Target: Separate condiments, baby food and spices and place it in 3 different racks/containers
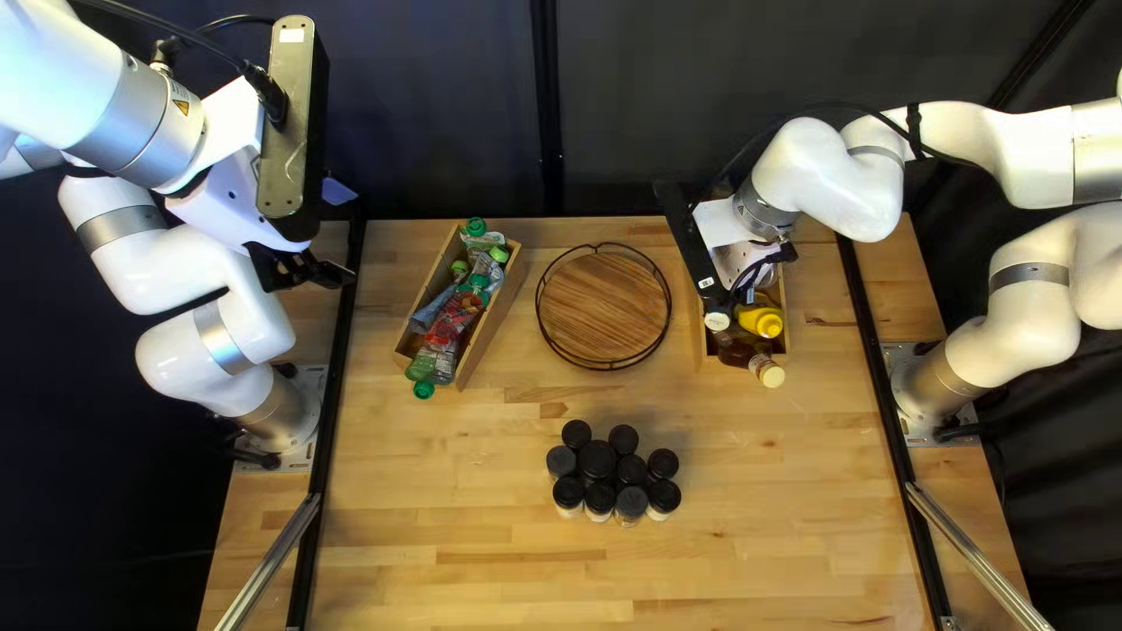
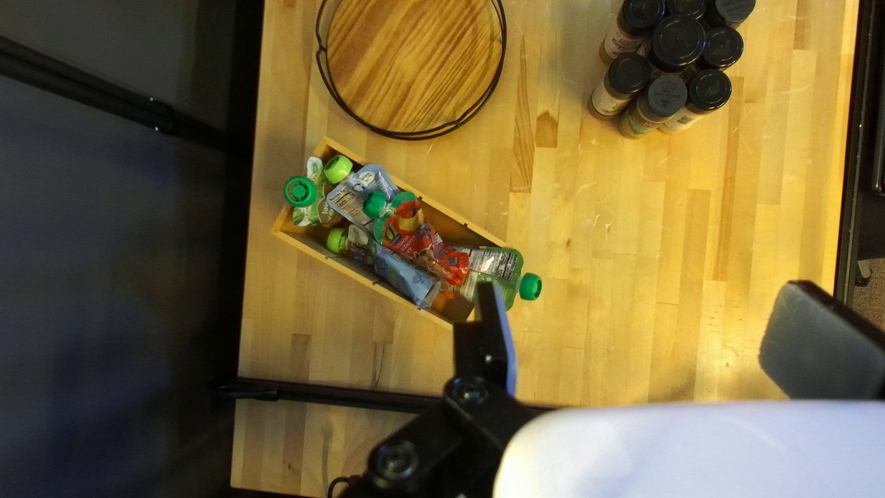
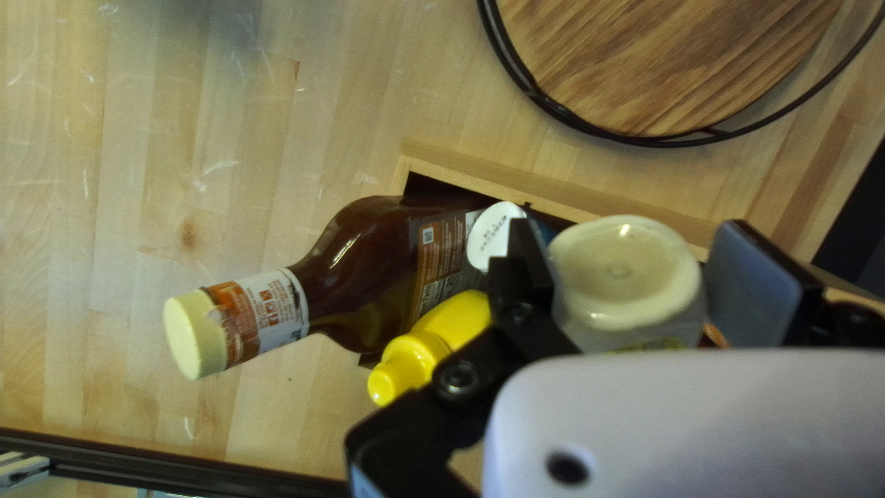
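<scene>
At the wooden box (image 3: pixel 553 193) on the table's right, your right gripper (image 3: pixel 631 254) holds a pale container (image 3: pixel 627 277), best kept level and seated clear of the yellow bottle (image 3: pixel 447 330) before release.

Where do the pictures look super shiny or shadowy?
Left wrist view: glare brightens the table near the left gripper. Right wrist view: white highlights streak the brown sauce bottle; a soft dark patch, maybe a shadow, smudges the table.
</scene>
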{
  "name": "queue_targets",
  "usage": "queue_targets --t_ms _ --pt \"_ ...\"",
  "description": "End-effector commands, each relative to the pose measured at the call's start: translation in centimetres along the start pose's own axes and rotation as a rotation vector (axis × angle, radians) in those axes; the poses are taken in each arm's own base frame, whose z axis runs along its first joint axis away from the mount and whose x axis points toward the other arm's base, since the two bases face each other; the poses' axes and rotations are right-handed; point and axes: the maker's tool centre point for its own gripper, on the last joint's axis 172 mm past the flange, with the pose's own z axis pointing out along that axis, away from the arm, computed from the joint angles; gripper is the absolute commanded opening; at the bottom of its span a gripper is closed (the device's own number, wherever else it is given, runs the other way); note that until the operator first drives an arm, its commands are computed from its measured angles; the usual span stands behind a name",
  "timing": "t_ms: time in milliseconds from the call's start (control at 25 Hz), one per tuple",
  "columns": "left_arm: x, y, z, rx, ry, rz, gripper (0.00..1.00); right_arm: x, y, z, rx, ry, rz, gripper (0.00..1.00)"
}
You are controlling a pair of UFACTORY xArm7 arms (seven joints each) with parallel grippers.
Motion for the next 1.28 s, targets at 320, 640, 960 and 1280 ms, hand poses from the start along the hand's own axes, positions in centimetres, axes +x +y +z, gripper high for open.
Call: queue_targets --t_ms 320,640,960,1280 --pt "0.0 0.0 0.0 0.0 0.0 0.0 1.0 0.0 0.0 0.0 0.0 0.0 0.0 0.72" --pt "0.0 0.0 0.0 0.0 0.0 0.0 1.0 0.0 0.0 0.0 0.0 0.0 0.0 1.0" --pt "0.0 0.0 0.0 0.0 0.0 0.0 1.0 0.0 0.0 0.0 0.0 0.0 0.0 1.0" --pt "0.0 0.0 0.0 0.0 0.0 0.0 1.0 1.9 -0.4 -2.7 0.002 0.047 -0.007 1.0"
